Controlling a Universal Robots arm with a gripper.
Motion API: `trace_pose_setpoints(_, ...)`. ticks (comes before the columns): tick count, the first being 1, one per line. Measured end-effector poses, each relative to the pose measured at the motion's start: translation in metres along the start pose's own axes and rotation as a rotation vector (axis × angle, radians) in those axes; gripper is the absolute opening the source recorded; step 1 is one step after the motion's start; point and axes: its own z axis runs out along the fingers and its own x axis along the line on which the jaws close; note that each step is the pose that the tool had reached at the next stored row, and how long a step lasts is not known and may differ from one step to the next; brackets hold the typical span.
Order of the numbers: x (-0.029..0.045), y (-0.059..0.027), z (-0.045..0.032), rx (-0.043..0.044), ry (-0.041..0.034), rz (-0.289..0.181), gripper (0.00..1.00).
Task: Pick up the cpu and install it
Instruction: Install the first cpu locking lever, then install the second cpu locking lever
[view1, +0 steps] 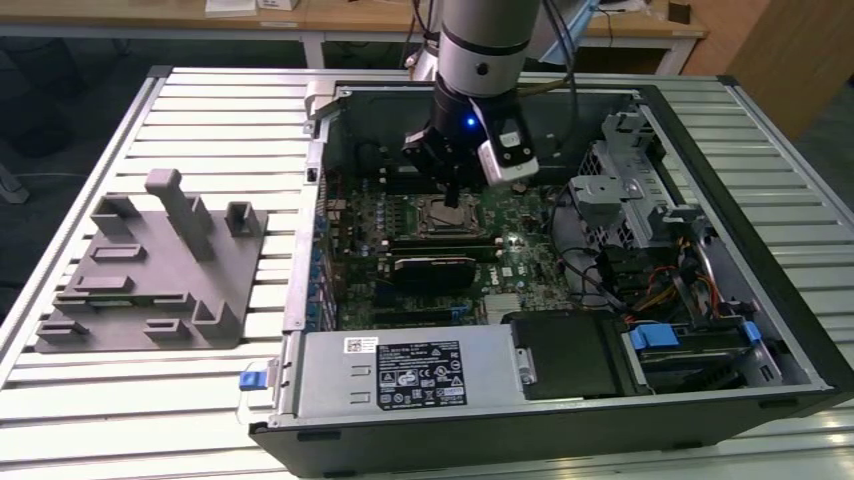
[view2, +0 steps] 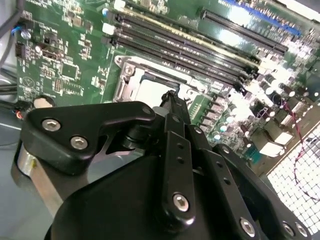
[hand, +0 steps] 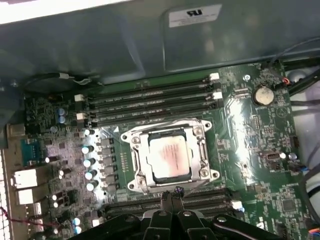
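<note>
Inside its socket (hand: 170, 157) — cpu (hand: 170, 158) flat, gripper (hand: 172, 194) just beside

Slatted metal table (view1: 107, 400), wooden desks (view1: 347, 18) behind, possibly dark floor

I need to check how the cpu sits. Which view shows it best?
The first wrist view: the cpu faces the camera, its whole pale top framed by the socket, just beyond the tool. In the second wrist view the tool's black body covers part of it. The exterior view shows it small, below the arm.
</note>
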Motion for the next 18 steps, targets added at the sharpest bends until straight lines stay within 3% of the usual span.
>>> trace_pose_setpoints(7,0.0021,0.0129,0.0057,0.0021,-0.0003,0.000,0.11)
trace_pose_setpoints(18,0.0023,0.0152,0.0088,0.0025,-0.0004,0.000,0.11)
